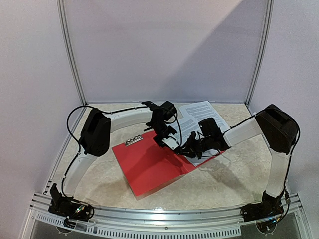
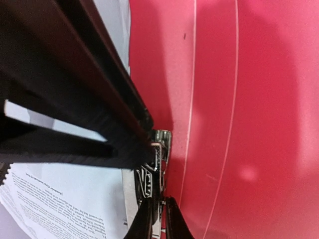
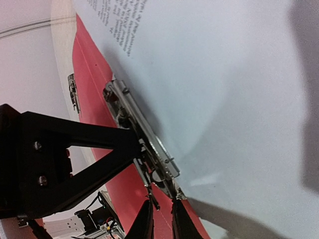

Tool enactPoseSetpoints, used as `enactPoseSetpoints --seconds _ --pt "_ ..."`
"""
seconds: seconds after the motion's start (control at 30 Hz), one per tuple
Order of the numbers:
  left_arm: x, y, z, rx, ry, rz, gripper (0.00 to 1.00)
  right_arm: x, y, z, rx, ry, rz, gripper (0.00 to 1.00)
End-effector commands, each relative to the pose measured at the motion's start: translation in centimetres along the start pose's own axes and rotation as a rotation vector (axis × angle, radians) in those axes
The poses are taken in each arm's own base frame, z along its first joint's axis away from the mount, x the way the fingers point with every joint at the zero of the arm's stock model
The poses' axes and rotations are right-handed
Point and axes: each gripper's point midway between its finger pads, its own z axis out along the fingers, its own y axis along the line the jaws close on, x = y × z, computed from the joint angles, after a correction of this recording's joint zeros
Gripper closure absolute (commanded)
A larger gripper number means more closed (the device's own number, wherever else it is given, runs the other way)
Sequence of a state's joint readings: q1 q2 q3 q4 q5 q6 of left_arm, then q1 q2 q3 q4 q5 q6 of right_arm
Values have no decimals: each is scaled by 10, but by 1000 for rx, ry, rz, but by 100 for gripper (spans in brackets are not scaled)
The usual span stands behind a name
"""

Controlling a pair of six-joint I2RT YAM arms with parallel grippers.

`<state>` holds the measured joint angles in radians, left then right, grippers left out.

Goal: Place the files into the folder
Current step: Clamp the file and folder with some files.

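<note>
Files [image 1: 199, 112] are laid beside the silver clip [image 3: 144, 144] of the red folder [image 1: 149, 169] — the clip is pinched by the left claw [image 2: 159, 201]; whether anything is gripped by the right claw [image 3: 163, 201] cannot be told.

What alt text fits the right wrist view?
A silver clip runs diagonally across the centre, between a red folder at left and white printed files filling the right. The left gripper reaches from the left to the clip; the right gripper sits at its lower end.
</note>
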<state>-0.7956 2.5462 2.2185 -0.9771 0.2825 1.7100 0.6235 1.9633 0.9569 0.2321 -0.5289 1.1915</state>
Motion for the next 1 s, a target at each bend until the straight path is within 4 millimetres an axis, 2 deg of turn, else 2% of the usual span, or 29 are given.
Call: enactPoseSetpoints --seconds 0.0,0.13,0.5,0.7,0.87,0.97 --pt "-2 -61 39 227 -10 -39 100 -1 -12 9 46 7 -1 89" --pt "-1 -60 38 225 -10 -37 100 3 -12 11 42 25 -3 95" --pt "-1 -61 38 231 -6 -36 100 10 -15 14 41 48 4 99" --pt "0 -61 39 229 -2 -44 100 14 -36 16 97 55 13 99" --pt "0 -62 39 233 0 -41 100 15 -39 15 99 52 21 99" --pt "0 -62 38 234 1 -41 100 14 -48 15 139 44 19 99"
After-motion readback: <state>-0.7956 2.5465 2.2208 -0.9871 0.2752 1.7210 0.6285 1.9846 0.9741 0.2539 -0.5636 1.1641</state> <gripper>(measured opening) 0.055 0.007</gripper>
